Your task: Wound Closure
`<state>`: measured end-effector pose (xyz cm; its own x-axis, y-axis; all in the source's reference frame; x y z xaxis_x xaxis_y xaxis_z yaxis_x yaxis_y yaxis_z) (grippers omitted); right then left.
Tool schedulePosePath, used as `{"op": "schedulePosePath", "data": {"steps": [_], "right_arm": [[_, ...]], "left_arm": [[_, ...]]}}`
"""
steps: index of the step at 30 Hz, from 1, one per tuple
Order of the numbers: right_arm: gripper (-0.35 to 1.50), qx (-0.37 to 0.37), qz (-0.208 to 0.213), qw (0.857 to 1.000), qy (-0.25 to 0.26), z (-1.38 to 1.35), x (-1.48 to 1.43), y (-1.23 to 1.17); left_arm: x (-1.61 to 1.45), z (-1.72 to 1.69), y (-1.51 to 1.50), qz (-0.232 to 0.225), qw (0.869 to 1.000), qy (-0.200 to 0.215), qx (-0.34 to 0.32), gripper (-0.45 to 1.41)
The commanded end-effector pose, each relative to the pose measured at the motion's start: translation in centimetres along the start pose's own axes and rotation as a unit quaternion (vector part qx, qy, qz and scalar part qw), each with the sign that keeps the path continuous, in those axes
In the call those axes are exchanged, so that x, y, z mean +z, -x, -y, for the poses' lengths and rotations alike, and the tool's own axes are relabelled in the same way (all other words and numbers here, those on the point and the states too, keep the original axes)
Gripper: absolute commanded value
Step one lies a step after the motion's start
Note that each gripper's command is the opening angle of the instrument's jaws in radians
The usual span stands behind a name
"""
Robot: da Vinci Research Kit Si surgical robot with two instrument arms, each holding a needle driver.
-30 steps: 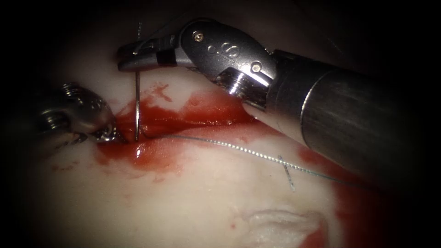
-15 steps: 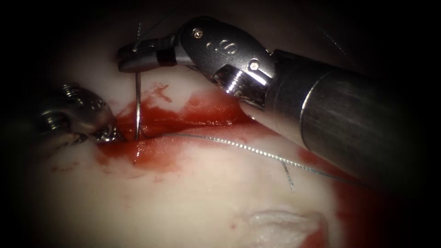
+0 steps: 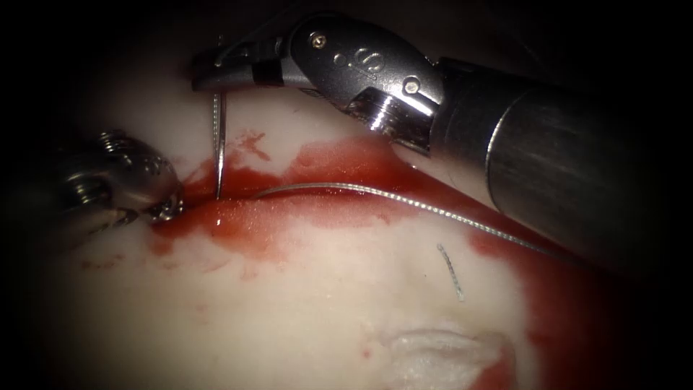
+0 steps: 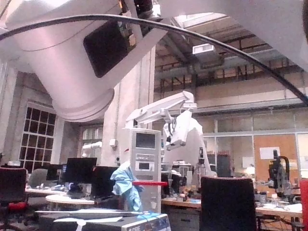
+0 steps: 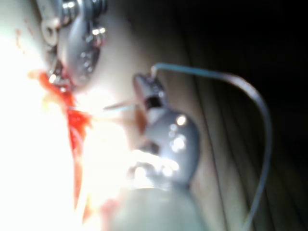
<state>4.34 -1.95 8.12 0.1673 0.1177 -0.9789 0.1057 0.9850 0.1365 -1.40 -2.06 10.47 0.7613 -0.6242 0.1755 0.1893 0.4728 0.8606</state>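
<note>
1. The needle (image 3: 218, 148) was pinched near its upper end by the right claw (image 3: 216, 72), above the cut (image 3: 303, 198) on the tissue (image 3: 289, 318).
2. The needle was seen hanging almost upright from that claw, its lower tip at the left end of the cut, within the red fluid (image 3: 238, 217); whether the tip was in the tissue or merely touching it could not be told.
3. Compared with a second before, the right claw and needle were found raised slightly, with less of the needle reaching into the fluid.
4. The thread (image 3: 404, 206) was seen arching from beside the needle's tip along the cut and off to the right under the right tool's shaft; a second before it had lain lower and straighter.
5. A short cut end of thread (image 3: 451, 271) was noted lying loose on the tissue below the cut, to the right.
6. The left claw (image 3: 167, 211) was seen at the cut's left end, its tip in the fluid just beside the needle's tip; whether it was spread or pressed together, and whether anything was held, could not be told.
7. In the right wrist view, the right claw (image 5: 144, 91) was seen with the needle (image 5: 120, 108) pointing from it toward the red cut (image 5: 72, 125), and the left tool (image 5: 79, 48) at the cut's end.
</note>
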Motion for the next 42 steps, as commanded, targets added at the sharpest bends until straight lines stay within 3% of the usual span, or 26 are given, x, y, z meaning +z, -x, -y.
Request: {"op": "schedulePosePath", "data": {"steps": [1,21,42], "right_arm": [[-0.35,-0.003,-0.001,1.0,0.001,-0.12,0.06,-0.03],[-0.35,-0.031,-0.002,1.0,0.001,-0.13,0.04,-0.04],[-0.35,0.059,-0.007,0.998,-0.002,-0.09,0.05,-0.04]], "left_arm": [[-0.05,-0.02,0.12,0.002,1.0,0.001,0.002,-0.45],[-0.06,-0.01,0.12,0.002,1.0,0.001,0.003,-0.45],[-0.06,-0.01,0.12,0.002,1.0,0.001,0.003,-0.45]]}}
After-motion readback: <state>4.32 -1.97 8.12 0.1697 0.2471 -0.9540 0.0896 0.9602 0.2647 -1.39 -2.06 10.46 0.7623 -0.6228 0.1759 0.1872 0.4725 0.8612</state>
